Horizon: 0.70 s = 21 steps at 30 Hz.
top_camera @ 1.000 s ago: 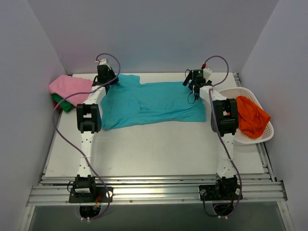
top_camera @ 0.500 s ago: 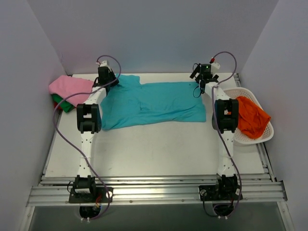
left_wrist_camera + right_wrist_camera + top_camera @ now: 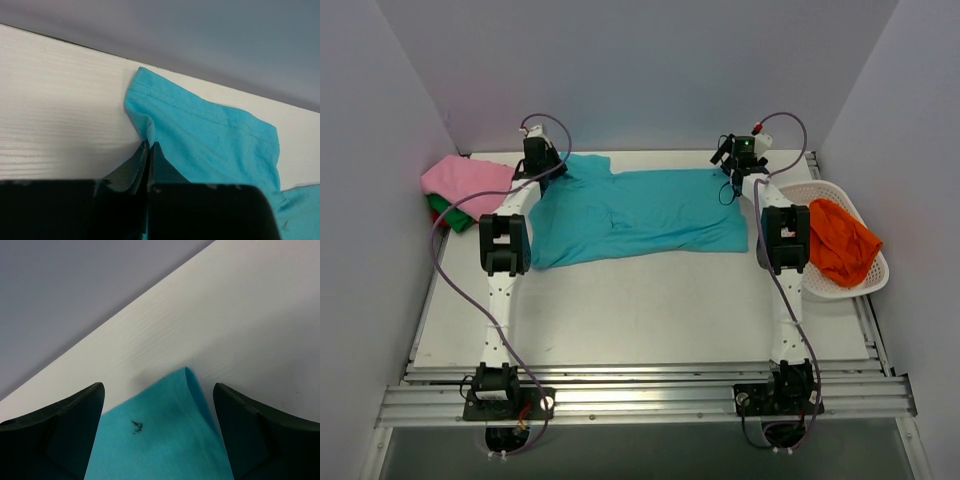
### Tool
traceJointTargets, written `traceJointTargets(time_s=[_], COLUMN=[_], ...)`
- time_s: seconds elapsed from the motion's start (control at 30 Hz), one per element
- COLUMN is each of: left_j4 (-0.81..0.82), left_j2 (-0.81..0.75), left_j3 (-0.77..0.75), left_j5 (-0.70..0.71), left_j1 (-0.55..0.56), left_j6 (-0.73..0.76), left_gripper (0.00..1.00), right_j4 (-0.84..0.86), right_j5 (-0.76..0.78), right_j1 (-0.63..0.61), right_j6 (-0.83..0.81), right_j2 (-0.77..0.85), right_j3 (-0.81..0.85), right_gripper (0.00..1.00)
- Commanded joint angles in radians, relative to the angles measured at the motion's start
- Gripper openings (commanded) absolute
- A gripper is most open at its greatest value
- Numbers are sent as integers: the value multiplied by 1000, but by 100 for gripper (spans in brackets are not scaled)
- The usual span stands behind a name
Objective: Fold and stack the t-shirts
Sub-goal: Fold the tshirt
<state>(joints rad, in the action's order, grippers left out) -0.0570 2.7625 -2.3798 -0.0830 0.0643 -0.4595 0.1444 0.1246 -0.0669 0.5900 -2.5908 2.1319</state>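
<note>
Our right fingers (image 3: 250, 432) have shifted to the teal shirt (image 3: 640, 215)'s far corner, spread over it, while our left fingers (image 3: 131, 172) pinch the sleeve (image 3: 200, 125), likely readying the fold.

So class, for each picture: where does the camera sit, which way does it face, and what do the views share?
Top external: above and behind, looking down on the table, both arms and the teal t-shirt.
Left wrist: low over the table, facing the back wall; left gripper shut on the sleeve.
Right wrist: same direction; right gripper open over a shirt corner.
All three share the teal t-shirt.
</note>
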Motion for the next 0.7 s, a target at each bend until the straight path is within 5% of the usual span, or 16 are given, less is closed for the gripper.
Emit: traceJointTargets(time_s=[0.0,0.3,0.67], left_j4=[33,34,34], left_j2=[-78,-80,-75], left_j3=[-2,5,1], left_j5=[-8,-14,-18], left_j1=[-3,-3,-3], left_j6=[2,1,-2], left_gripper=[2,2,2], right_j4=[6,11,41], right_j5=[-36,-36,-65], right_j1=[-10,-11,-2], right_j6=[24,21,22], right_j2=[-32,-69,-57], right_j3=[25,51,7], right_gripper=[85,57,4])
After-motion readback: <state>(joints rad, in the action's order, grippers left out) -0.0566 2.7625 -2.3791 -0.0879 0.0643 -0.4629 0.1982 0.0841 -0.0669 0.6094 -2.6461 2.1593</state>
